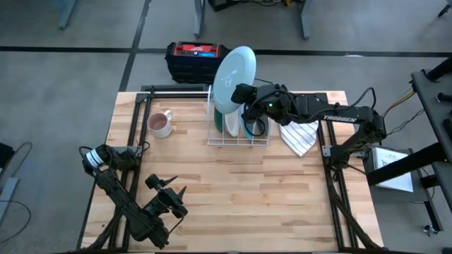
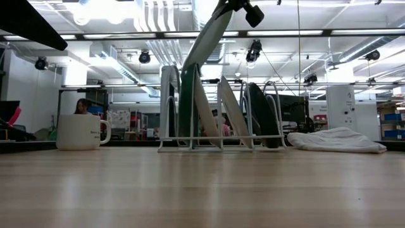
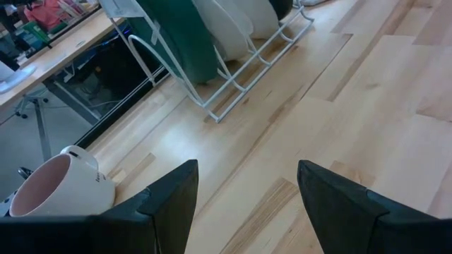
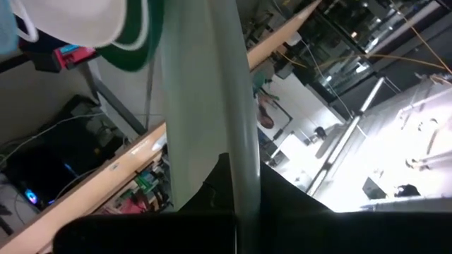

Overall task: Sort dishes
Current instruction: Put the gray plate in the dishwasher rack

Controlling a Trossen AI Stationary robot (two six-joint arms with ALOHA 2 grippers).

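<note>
High view: a white wire dish rack (image 1: 236, 134) stands near the far edge of a wooden table (image 1: 233, 204). The right gripper (image 1: 245, 94) reaches in above the rack's far end, its fingers clamped on the rim of a large pale teal plate (image 1: 233, 67). The plate leans up and away from the rack, past the table's far edge, with its lower rim at the rack's far end.

The step in hand looks like seating this plate in a rack slot. To do it well, the plate probably wants tipping more upright so its lower edge lines up between two wires, then lowering straight down. The grip should hold until the rack carries the weight, or the plate may slide or knock its neighbours.

In the low view, the plate rises well above the rack, and a green-rimmed plate (image 2: 187, 104), two white plates (image 2: 205, 114) and a dark grey dish (image 2: 262, 114) already stand in the slots. The right wrist view shows the teal rim pinched edge-on between that arm's fingers.

Beside the rack lie a pinkish mug (image 1: 160, 124) on one side and a white striped cloth (image 1: 299, 135) on the other. The left gripper (image 1: 171, 189) waits well away from the rack, near the table's front edge, fingers apart and holding nothing.
</note>
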